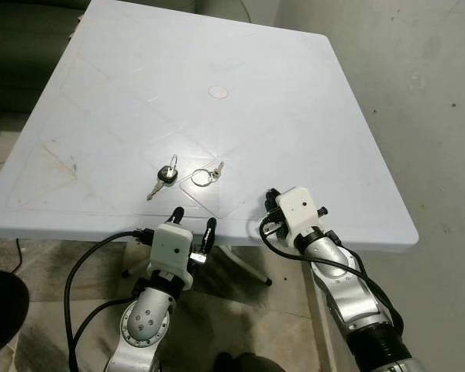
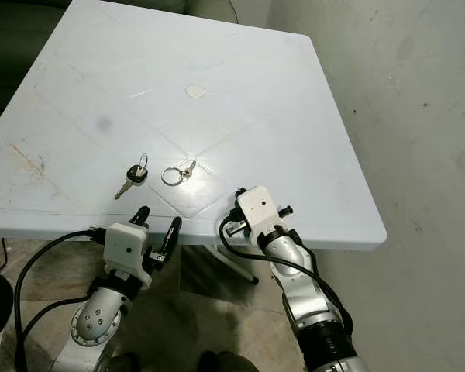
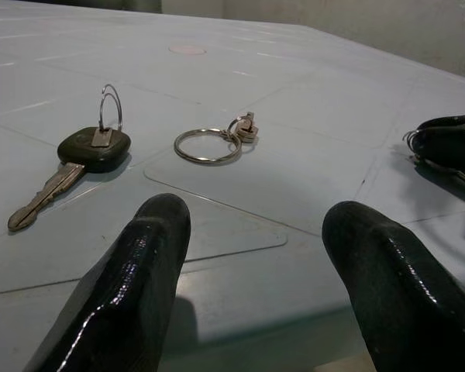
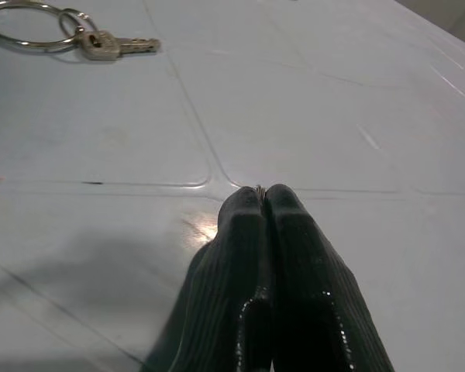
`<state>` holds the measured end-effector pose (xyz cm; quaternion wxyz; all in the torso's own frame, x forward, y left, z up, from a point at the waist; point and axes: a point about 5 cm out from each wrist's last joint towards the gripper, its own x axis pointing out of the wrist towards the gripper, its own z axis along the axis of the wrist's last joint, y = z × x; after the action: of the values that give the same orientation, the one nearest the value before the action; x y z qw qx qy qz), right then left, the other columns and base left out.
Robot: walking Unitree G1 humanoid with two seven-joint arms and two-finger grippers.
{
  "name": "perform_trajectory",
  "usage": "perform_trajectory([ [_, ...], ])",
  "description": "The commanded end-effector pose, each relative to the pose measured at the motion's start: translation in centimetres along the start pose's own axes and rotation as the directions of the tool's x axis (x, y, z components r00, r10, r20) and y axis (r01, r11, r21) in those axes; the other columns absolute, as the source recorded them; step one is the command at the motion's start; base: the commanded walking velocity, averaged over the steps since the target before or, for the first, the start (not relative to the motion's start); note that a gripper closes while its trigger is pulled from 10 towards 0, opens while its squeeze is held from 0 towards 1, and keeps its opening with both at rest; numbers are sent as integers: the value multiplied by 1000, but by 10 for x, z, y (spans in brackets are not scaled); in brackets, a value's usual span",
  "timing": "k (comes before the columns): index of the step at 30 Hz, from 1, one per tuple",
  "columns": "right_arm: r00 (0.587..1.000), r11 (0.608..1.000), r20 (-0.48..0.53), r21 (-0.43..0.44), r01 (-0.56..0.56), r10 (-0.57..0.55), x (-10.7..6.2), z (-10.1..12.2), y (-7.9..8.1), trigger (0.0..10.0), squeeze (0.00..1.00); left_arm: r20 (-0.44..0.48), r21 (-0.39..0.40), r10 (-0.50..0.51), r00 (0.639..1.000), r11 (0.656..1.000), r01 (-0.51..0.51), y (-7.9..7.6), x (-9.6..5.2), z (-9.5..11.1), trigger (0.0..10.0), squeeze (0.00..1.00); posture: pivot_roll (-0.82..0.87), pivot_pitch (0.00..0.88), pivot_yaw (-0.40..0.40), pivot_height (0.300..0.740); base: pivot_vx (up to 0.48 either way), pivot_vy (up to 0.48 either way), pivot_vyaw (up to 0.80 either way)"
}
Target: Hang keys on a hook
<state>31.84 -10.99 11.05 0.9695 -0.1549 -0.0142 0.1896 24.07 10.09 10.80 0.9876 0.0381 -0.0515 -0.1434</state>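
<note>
Left eye view looks down on a pale blue table [image 1: 294,93]. Two sets of keys lie near the middle of the frame, close to the table's front edge. One is a key with a black head [image 1: 164,177] on a small ring. Just to its right lies a big ring with a small silver key [image 1: 206,173]. They are near each other but not touching. The left gripper [image 1: 194,225] sits low in the frame at the table's edge, fingers spread wide, holding nothing. The right gripper [image 4: 263,195] rests on the table, lower right of the keys, fingers pressed tight together. A small round spot [image 1: 218,92] marks the table higher up.
</note>
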Motion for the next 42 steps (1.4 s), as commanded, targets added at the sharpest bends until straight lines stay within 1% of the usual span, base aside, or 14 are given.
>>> perform_trajectory([
  [1,999,999,10,21,41,-42,3,4,-10,0,0,-2,-21,2,1000,1000,-2,-2,0,1,10000,0,-24,193,-162,740,0,0,0],
  [6,991,990,60,82,117,-122,13,23,-23,0,0,10,-35,47,999,998,-47,9,7,5,10000,0,-27,178,-148,740,0,0,0],
  [9,987,986,66,96,137,-144,14,26,-26,0,0,19,-33,66,998,997,-65,14,10,7,10000,0,-31,168,-137,740,0,0,0],
  [19,966,957,76,175,230,-246,8,30,-33,0,0,68,-49,183,981,983,-180,52,20,24,10000,0,-40,124,-96,740,0,0,0],
  [20,962,953,72,179,246,-262,6,29,-34,745,0,74,-55,197,978,980,-193,57,20,25,10000,0,-41,112,-85,740,0,0,0],
  [21,958,946,66,187,263,-279,4,28,-37,4196,0,80,-54,223,972,974,-219,64,20,27,10000,0,-43,107,-82,740,0,0,0],
  [22,958,946,66,187,263,-279,4,28,-37,4196,0,80,-54,223,972,974,-219,64,20,27,10000,0,-43,107,-82,740,0,0,0],
  [24,950,936,59,199,291,-308,2,27,-44,4863,0,84,-69,254,964,966,-249,76,21,29,10000,0,-47,88,-72,740,0,0,0],
  [25,949,932,54,213,294,-311,1,27,-46,10000,0,85,-71,269,959,962,-264,83,22,30,10000,0,-47,83,-70,740,0,0,0],
  [26,958,930,48,256,262,-283,1,26,-46,10000,0,77,-76,285,955,957,-279,91,24,30,10000,0,-49,73,-66,740,0,0,0],
  [28,960,930,47,267,253,-275,1,25,-45,10000,0,73,-78,288,955,956,-282,93,24,29,10000,0,-52,64,-62,740,0,0,0],
  [29,955,915,38,301,270,-294,1,23,-47,10000,0,70,-100,280,958,957,-272,97,24,28,10000,0,-58,48,-54,740,0,0,0],
  [39,955,918,75,309,250,-286,-2,22,-49,10000,0,73,-117,292,954,952,-283,108,28,27,10000,0,-64,36,-48,740,0,0,0],
  [42,975,923,91,349,160,-203,-9,9,-40,10000,0,44,-146,322,946,939,-312,120,31,21,10000,0,-86,26,-21,740,0,0,0],
])
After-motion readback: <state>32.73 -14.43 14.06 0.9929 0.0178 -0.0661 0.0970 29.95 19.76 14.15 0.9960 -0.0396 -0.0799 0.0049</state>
